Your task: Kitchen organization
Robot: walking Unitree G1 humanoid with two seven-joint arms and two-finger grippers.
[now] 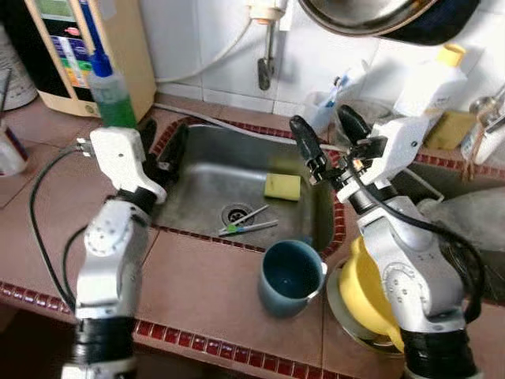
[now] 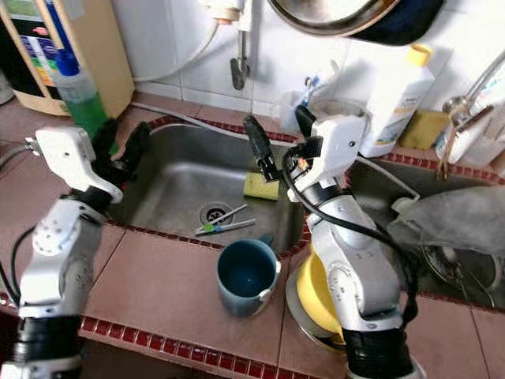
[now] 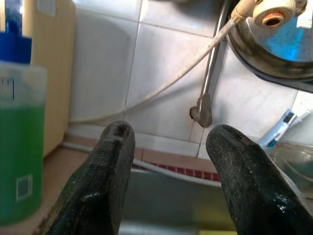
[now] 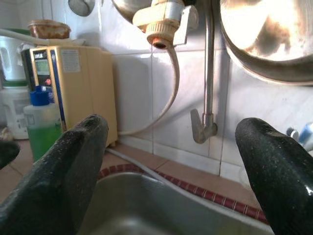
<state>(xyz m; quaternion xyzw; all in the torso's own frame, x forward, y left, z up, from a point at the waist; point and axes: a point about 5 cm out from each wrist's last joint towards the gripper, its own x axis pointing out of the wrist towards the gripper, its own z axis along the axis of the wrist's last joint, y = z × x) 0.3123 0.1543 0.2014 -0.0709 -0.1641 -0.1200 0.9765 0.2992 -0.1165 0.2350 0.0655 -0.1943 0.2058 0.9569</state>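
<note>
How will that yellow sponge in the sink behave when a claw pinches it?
The yellow sponge will probably squash rather than hold shape. Lying in the sink by the drain, it may be wet, so heavier and drippy. Unlikely to roll.

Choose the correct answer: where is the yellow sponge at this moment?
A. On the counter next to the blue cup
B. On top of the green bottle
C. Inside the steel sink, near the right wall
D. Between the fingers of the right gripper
C: the yellow sponge lies on the bottom of the steel sink, while the right gripper hangs open above it.
</note>
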